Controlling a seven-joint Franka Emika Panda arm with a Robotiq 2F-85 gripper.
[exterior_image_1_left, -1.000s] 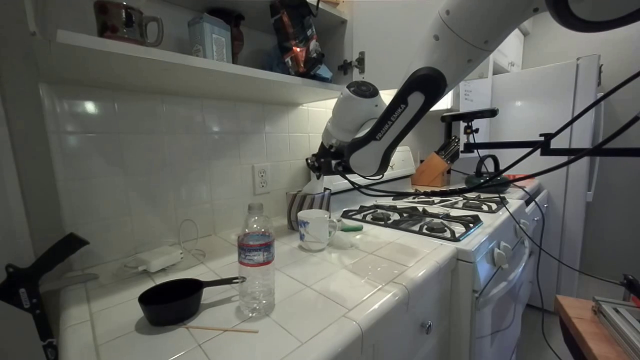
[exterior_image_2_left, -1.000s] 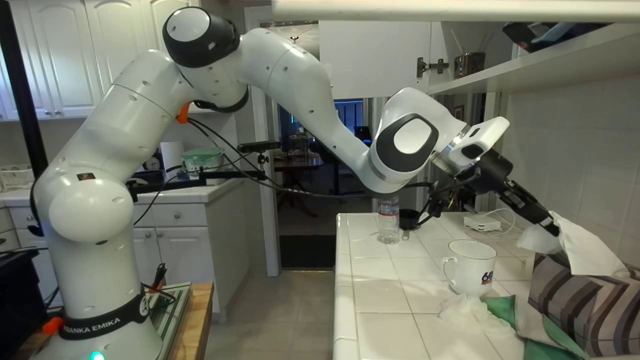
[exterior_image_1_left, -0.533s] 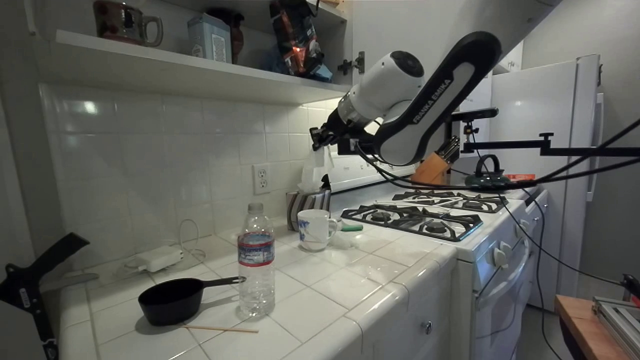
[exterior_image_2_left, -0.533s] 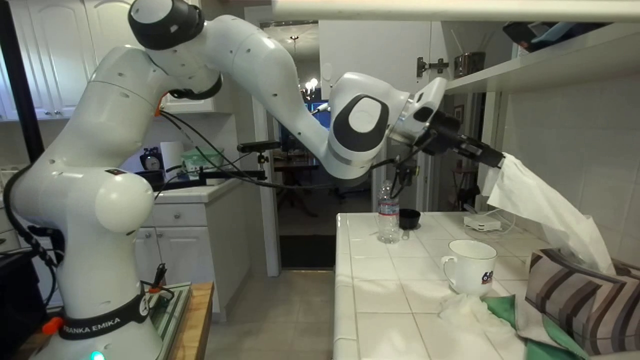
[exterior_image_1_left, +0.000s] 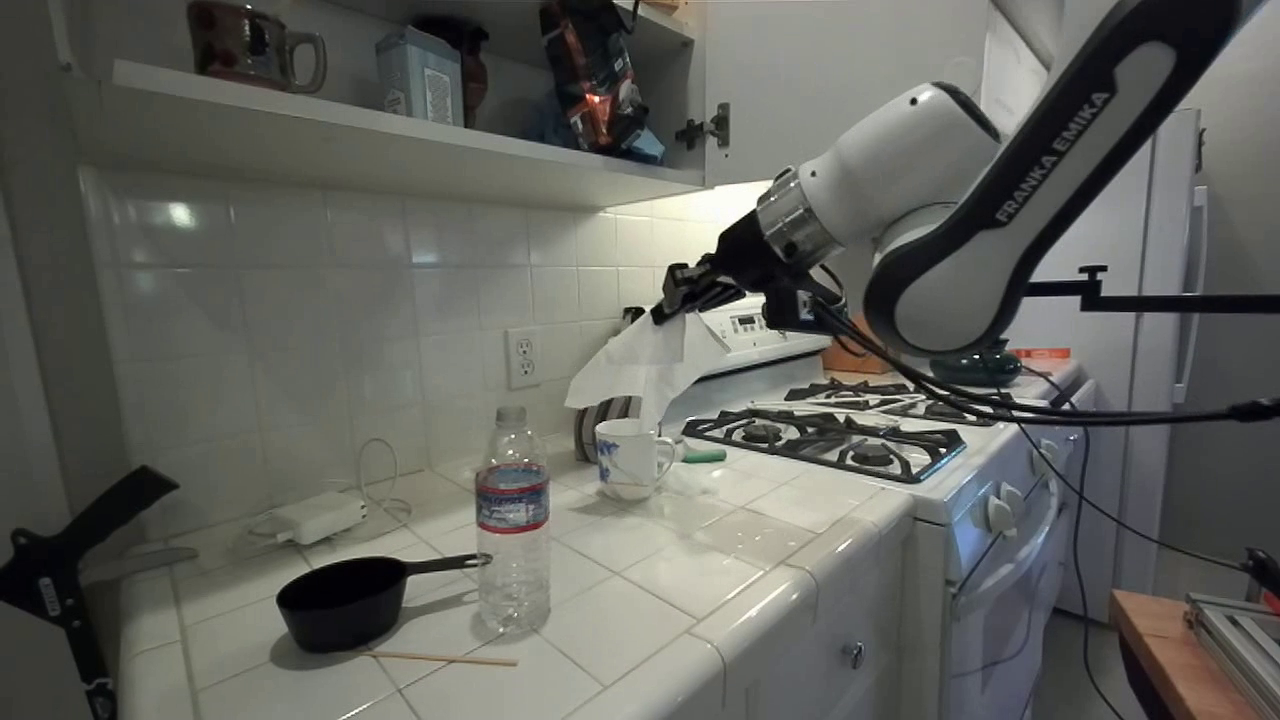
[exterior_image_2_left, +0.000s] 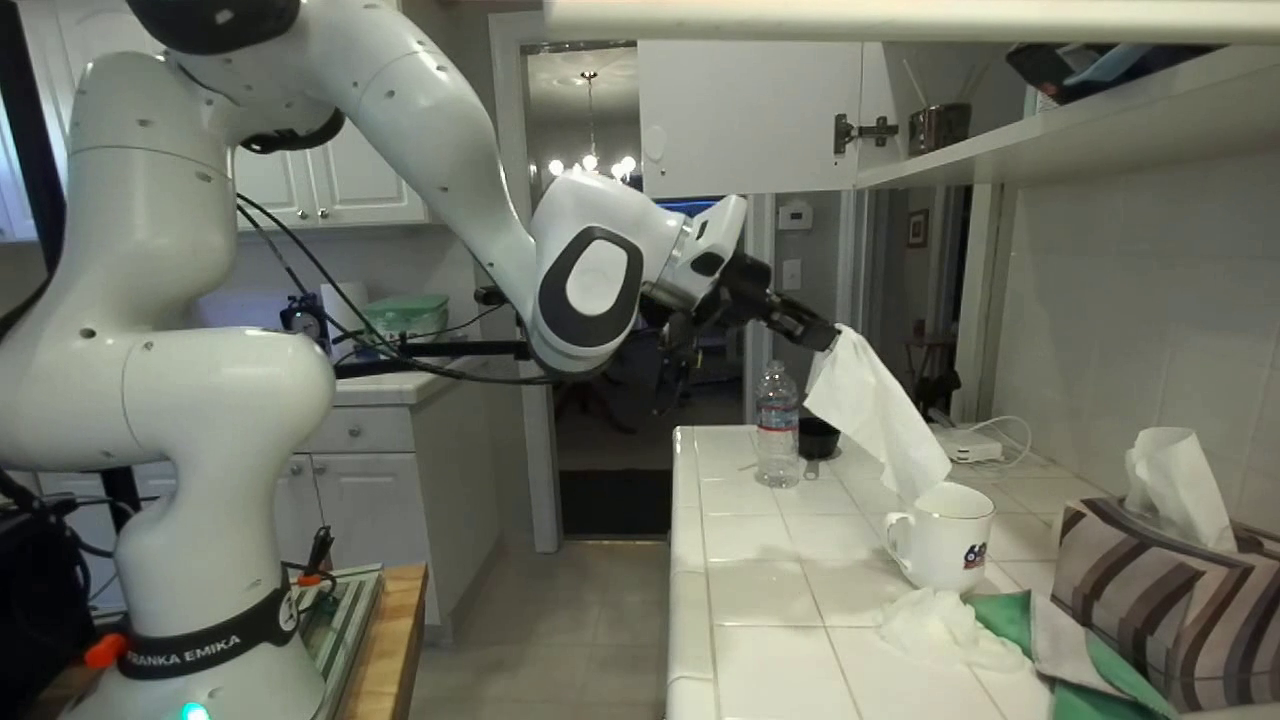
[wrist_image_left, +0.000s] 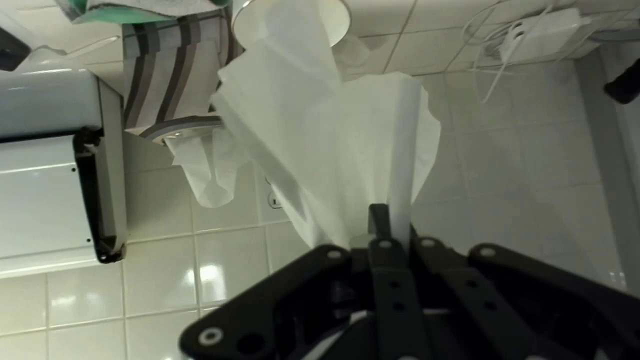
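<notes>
1. A white tissue (exterior_image_2_left: 875, 410) hangs in the air from my fingertips over the tiled counter (exterior_image_2_left: 780, 670), its top end gathered and the rest falling in loose folds.
2. My gripper (exterior_image_2_left: 830, 338) is pressed together, pinching that gathered end; in the wrist view the tissue spreads out from between the tips.
3. Below the tissue a white mug (exterior_image_2_left: 940, 545) stands upright on the counter. In an exterior view the tissue's lower corner overlaps the mug's rim; I cannot tell whether the two touch.
4. Near the mug sits a striped tissue box (exterior_image_2_left: 1150, 600). A second tissue (exterior_image_2_left: 1180, 485) pokes up from its opening, apart from the one I hold.
5. Crumpled white material (exterior_image_2_left: 945, 630) lies just beside the mug, next to a folded green and grey piece (exterior_image_2_left: 1060, 640) in front of the box.
6. Well apart from these, a clear bottle (exterior_image_1_left: 513, 580) stands upright beside a small black pan (exterior_image_1_left: 345, 605), whose handle points toward it. A thin wooden stick (exterior_image_1_left: 440, 659) lies flat near both.
7. A white adapter (exterior_image_1_left: 318, 517) with its cable rests near the tiled wall (exterior_image_1_left: 380, 350).
8. Past the mug is the stove (exterior_image_1_left: 830, 440); beyond it, a dark green kettle (exterior_image_1_left: 975, 370) is partly hidden by my arm (exterior_image_1_left: 935, 295).
9. On the shelf (exterior_image_1_left: 350, 115) above are a brown mug (exterior_image_1_left: 245, 45), a pale blue carton (exterior_image_1_left: 420, 75) and a dark bag (exterior_image_1_left: 600, 80).
</notes>
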